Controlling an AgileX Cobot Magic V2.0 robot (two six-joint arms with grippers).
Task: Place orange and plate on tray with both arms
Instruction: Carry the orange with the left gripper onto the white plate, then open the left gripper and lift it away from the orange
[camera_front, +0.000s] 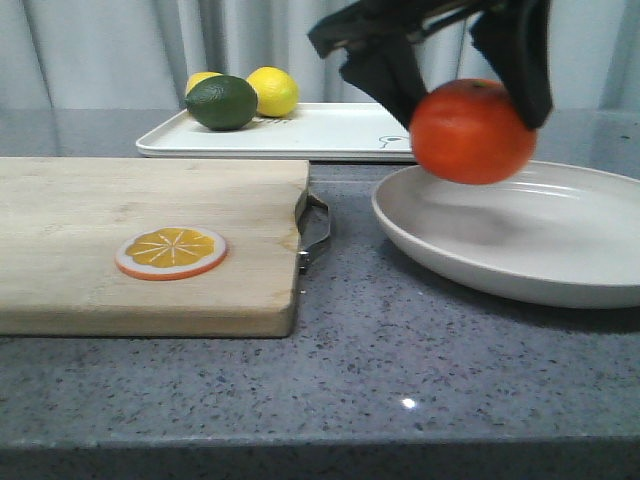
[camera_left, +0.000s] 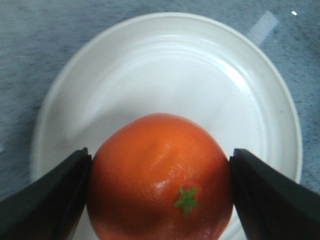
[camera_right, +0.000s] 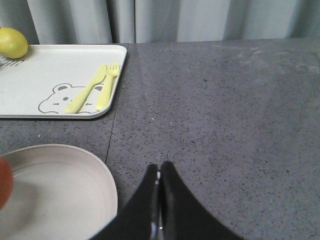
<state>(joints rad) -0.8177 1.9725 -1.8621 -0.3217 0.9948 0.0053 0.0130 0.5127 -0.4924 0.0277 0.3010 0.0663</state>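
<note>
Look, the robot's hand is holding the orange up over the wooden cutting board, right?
Not quite. The left hand does hold the orange up, but over the plate, not the wooden cutting board. The left wrist view shows the plate right beneath it.

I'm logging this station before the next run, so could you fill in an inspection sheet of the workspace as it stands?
Surface: grey speckled counter, nothing spilled.
Job's things: orange held in the air above the plate; tray behind, at the back of the counter.
Clutter: wooden cutting board with an orange slice on it; lime and two lemons on the tray.
Grippers: left gripper shut on the orange; right gripper shut, empty, beside the plate.
Cables: nothing seen.
Surroundings: grey curtain behind the counter.
</note>
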